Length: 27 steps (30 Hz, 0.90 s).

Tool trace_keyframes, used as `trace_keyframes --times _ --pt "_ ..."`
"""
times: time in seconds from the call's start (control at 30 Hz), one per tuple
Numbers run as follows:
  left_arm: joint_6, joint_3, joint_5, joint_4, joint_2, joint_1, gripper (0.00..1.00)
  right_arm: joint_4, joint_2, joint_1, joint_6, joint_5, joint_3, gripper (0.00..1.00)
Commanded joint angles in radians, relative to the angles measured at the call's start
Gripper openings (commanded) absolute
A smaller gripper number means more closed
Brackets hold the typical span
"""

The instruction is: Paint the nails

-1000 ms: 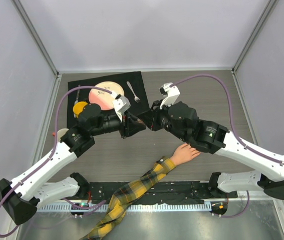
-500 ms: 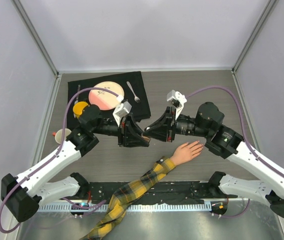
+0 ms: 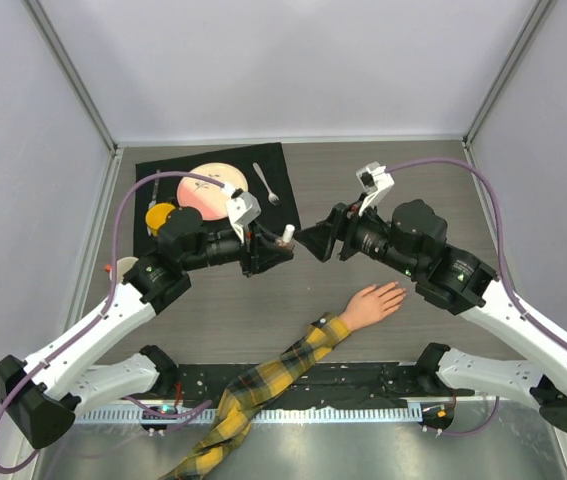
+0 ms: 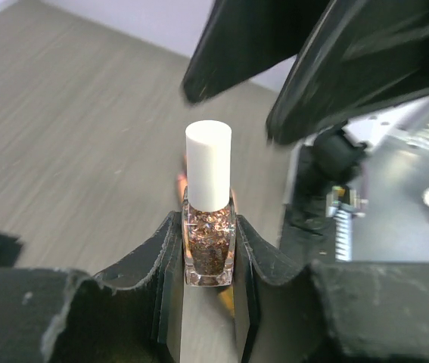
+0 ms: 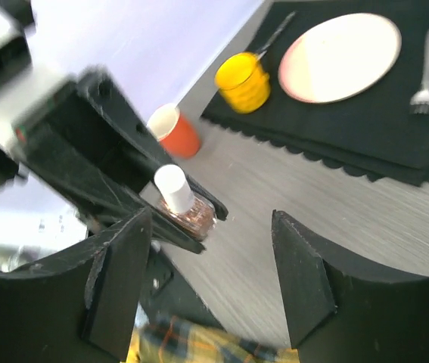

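Black mat (image 3: 153, 165) bearing pink plate (image 3: 208, 196), fork (image 3: 266, 184), yellow cup (image 3: 160, 216), orange cup (image 5: 176, 130) beside

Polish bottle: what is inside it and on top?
Coppery glitter polish shows through the glass bottle; a white cap sits on top. The left gripper pinches its sides. Any brush under the cap is hidden.

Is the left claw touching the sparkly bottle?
Touching. Left wrist view shows the left gripper clamped on the bottle, both jaws pressed against its sides.
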Motion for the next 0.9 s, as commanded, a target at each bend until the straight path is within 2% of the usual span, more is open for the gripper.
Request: trace_keyframes --times 0.0,0.2,0.37,0.53,0.7,0.73,0.83,0.87 --pt "0.073 0.041 -0.164 -0.045 -0.02 0.0 0.0 -0.018 0.058 0.072 0.103 0.254 0.104 0.7" --pt "0.075 0.035 -0.217 -0.047 -0.037 0.0 0.0 -0.119 0.213 0.23 0.089 0.527 0.26 0.68" --pt "0.076 0.023 -0.258 -0.037 -0.054 0.0 0.0 -0.179 0.317 0.289 0.129 0.681 0.369 0.53" --pt "0.075 0.009 -0.284 -0.027 -0.069 0.001 0.0 -0.184 0.376 0.315 0.154 0.706 0.4 0.44" --pt "0.067 0.013 -0.254 -0.024 -0.066 0.0 0.0 -0.156 0.396 0.315 0.152 0.704 0.4 0.36" --pt "0.065 0.013 -0.241 -0.022 -0.064 0.0 0.0 -0.153 0.396 0.315 0.146 0.707 0.395 0.3" --pt "0.065 0.013 -0.183 -0.019 -0.058 0.0 0.0 -0.132 0.377 0.315 0.128 0.719 0.368 0.17" --pt "0.056 0.015 -0.162 -0.016 -0.052 0.0 0.0 -0.112 0.353 0.315 0.12 0.716 0.354 0.08"
